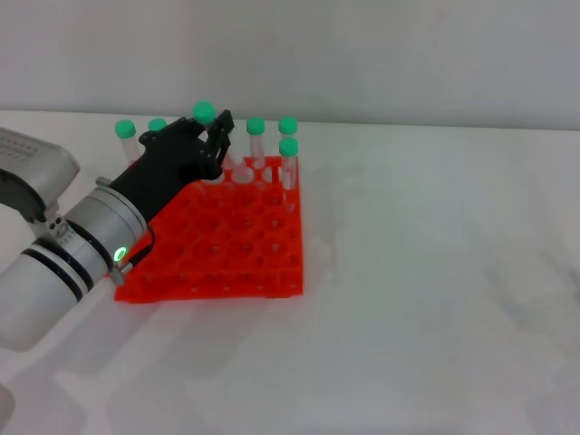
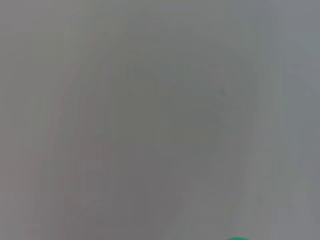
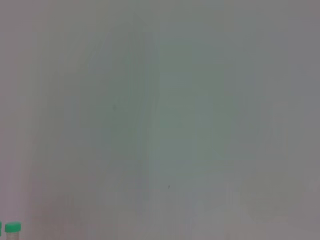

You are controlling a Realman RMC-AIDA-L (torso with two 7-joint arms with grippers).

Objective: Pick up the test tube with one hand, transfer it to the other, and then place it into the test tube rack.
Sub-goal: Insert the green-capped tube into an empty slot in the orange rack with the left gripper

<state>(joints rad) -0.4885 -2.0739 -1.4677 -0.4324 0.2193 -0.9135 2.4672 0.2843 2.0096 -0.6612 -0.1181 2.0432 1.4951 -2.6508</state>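
The orange-red test tube rack (image 1: pixel 237 246) stands on the white table left of centre. My left gripper (image 1: pixel 216 136) reaches over the rack's back rows. Its black fingers (image 1: pixel 223 124) are closed around a test tube whose green cap (image 1: pixel 204 111) sticks up above the hand; the tube's body is hidden by the hand. A sliver of green cap (image 2: pixel 239 238) shows at the edge of the left wrist view. My right gripper is out of view; its wrist view shows a green cap (image 3: pixel 12 228) in a corner.
Several other green-capped tubes stand in the rack's back rows, at the left (image 1: pixel 125 129) and at the right (image 1: pixel 288 146). The rack's front rows hold only empty holes. White table (image 1: pixel 435 272) stretches to the right, with a wall behind.
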